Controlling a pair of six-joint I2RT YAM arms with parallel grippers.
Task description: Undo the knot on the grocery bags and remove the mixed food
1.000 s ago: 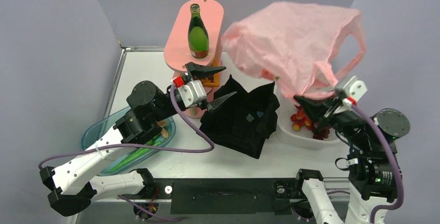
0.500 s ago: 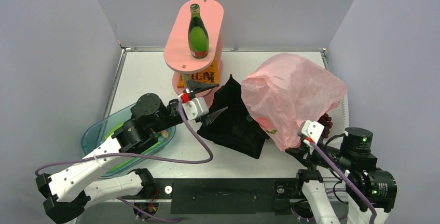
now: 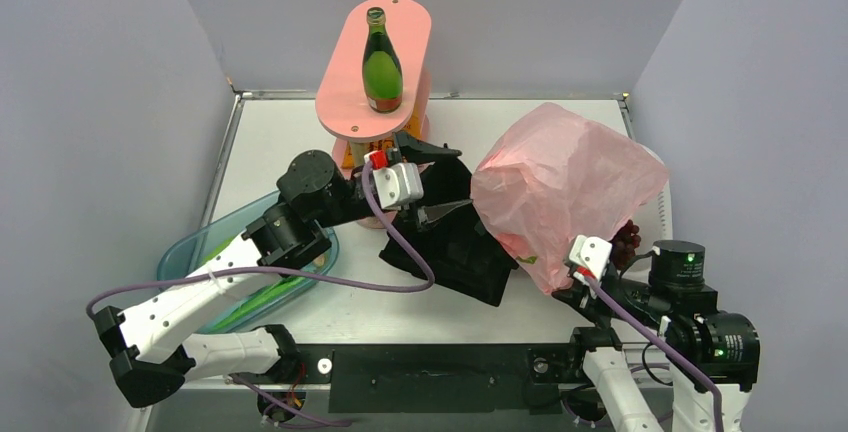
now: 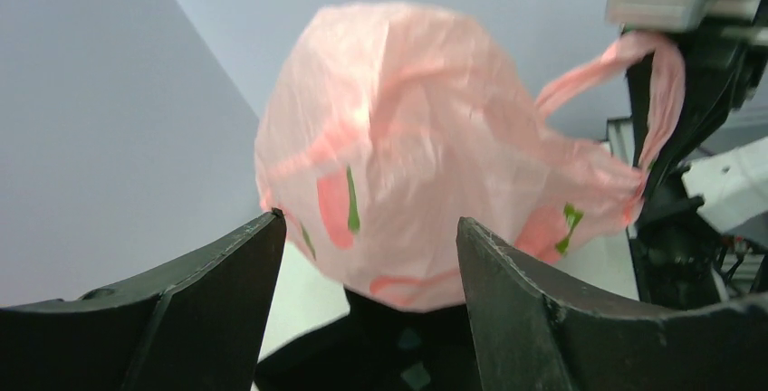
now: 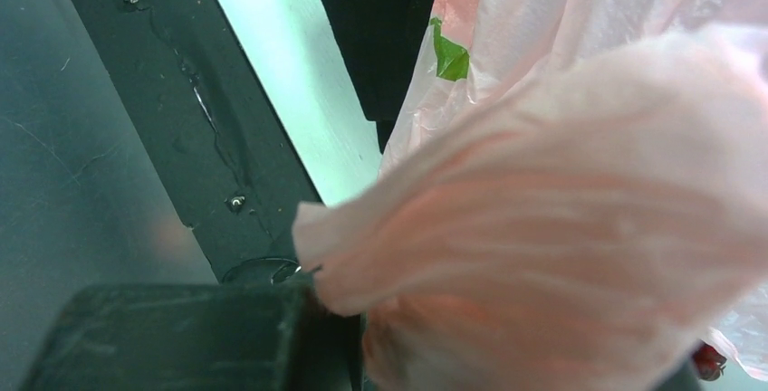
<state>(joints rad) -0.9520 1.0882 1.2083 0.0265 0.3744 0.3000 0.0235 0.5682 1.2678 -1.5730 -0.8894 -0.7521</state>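
Right gripper [image 3: 568, 290] is clenched on a bunched handle of the pink bag [image 3: 565, 187]. In the top view the bag hangs puffed up above and beyond it, over the far right of the table. Grapes [image 3: 627, 240] peek out just to the gripper's right, under the bag's edge. Left gripper [image 3: 456, 179] is released, with its jaws spread wide. It hovers over the far corner of the tote [image 3: 455, 250], which lies slumped below and in front of it, touching neither bag. The bottle [image 3: 381, 57] stands on the pink stand [image 3: 345, 87], behind and to this gripper's left, so it is already out.

From the left wrist, the pink bag fills the space straight ahead between the open fingers [image 4: 208, 319]. The tote is a dark patch just under them. The right gripper shows at the far right, pinching the handle strip.

From the right wrist, crumpled pink film wraps over the finger [image 5: 181, 337]. The tote's edge lies ahead and above, next to the table's black rail [image 5: 181, 92].

The step seems to be grasping the pink bag with the left gripper while the right holds it still, though whether anything remains inside cannot be told. To do it well, the right clamp should hold firm on the thin film and keep the bag steady for the left fingers to grasp. The left gripper should then close on the near side of the pink bag.
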